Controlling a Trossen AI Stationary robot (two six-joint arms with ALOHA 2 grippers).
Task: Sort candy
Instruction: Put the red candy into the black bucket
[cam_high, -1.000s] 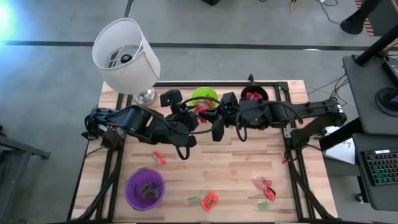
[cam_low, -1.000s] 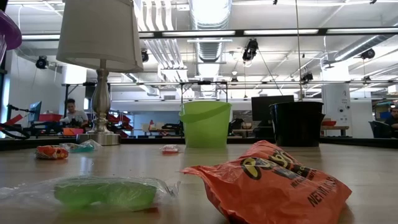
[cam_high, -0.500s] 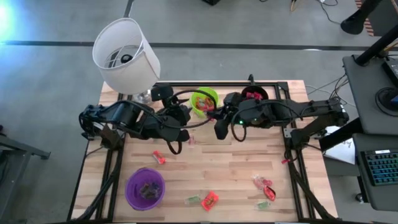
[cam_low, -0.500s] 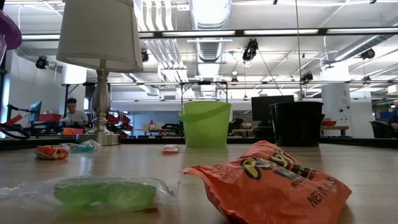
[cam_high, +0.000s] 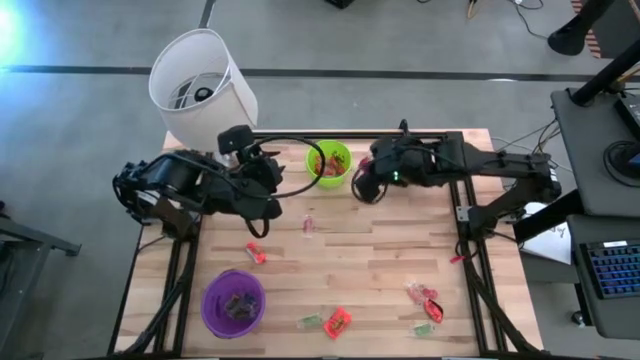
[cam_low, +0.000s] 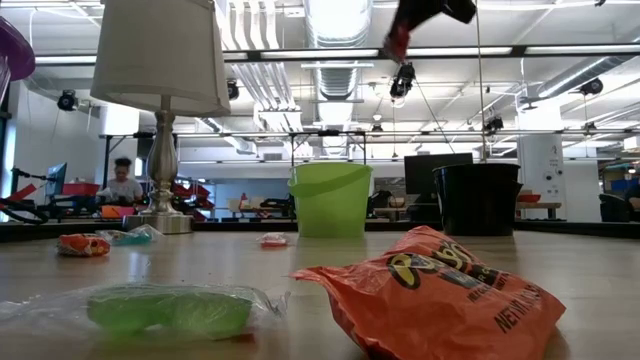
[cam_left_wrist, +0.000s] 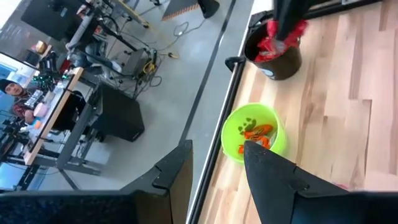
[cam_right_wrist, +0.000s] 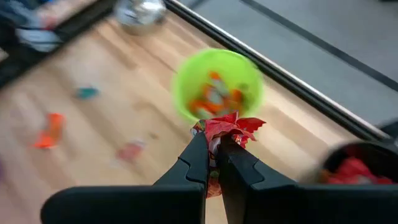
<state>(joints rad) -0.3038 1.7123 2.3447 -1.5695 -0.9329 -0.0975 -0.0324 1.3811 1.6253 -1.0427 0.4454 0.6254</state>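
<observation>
Newly lowered right pincer (cam_low: 397, 45), clutching candy (cam_right_wrist: 227, 128)

A grey concrete floor (cam_high: 90, 150) surrounds the pale wooden plank desk (cam_high: 380, 260), with silver ceiling ducts (cam_low: 335, 25) overhead.

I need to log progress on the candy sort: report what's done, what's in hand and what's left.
Done: the green cup holds orange pieces, the black cup red ones, the purple cup dark ones. In hand: the right gripper is shut on a red candy near the green cup; the left gripper is open and empty. Left: loose candy scattered on the table.
</observation>
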